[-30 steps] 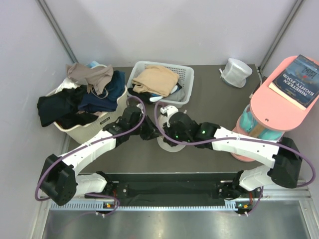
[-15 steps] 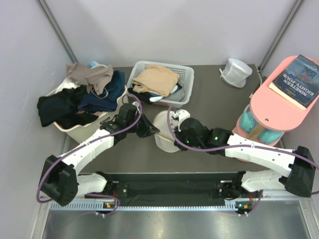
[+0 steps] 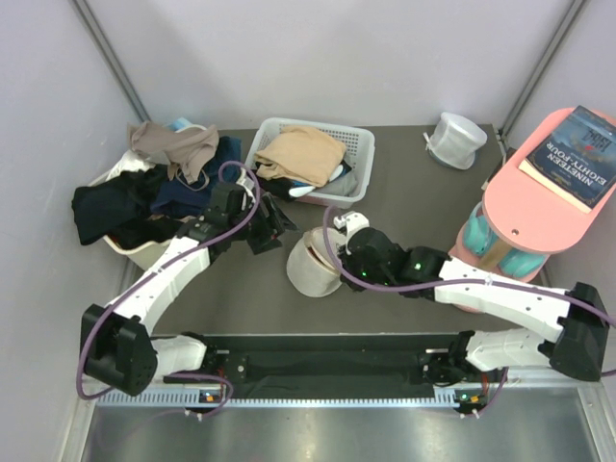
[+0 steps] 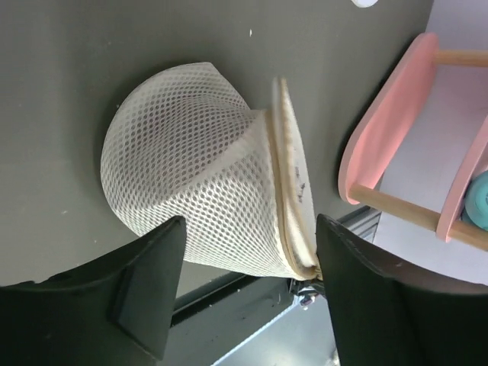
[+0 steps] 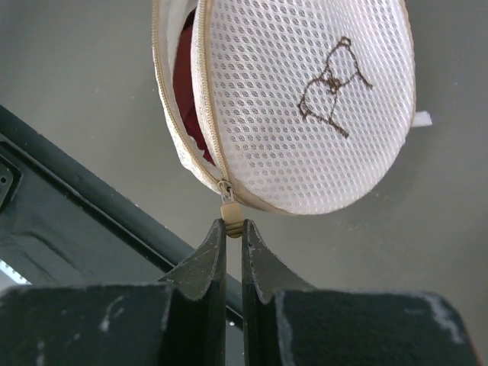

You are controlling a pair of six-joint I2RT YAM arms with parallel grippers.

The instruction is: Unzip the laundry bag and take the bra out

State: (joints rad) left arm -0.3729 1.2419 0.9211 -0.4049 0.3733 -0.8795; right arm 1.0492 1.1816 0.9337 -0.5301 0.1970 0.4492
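Note:
The laundry bag (image 3: pixel 306 274) is a pale beige mesh dome lying on the dark table, its zipper partly undone. In the right wrist view the laundry bag (image 5: pixel 305 99) shows a brown stitched figure. Dark red cloth (image 5: pixel 185 91), apparently the bra, shows through the gap. My right gripper (image 5: pixel 232 223) is shut on the tan zipper pull (image 5: pixel 231 213); from above, the right gripper (image 3: pixel 337 260) sits at the bag's right edge. My left gripper (image 3: pixel 274 234) stands open just left of the bag, apart from it. Its wrist view has the bag (image 4: pixel 191 191) ahead of the open left gripper (image 4: pixel 250 223).
A white basket (image 3: pixel 358 144) and a beige bin (image 3: pixel 144 252), both full of clothes, stand at the back left. A greyish round pouch (image 3: pixel 454 138) sits at the back right. A pink shelf (image 3: pixel 539 197) with a book (image 3: pixel 577 144) is on the right. A black rail (image 3: pixel 327 351) runs along the near edge.
My left gripper has opened, let go of the bag and drawn back to the upper left. The bag has shifted and tipped slightly left. My right gripper still pinches the zipper pull.

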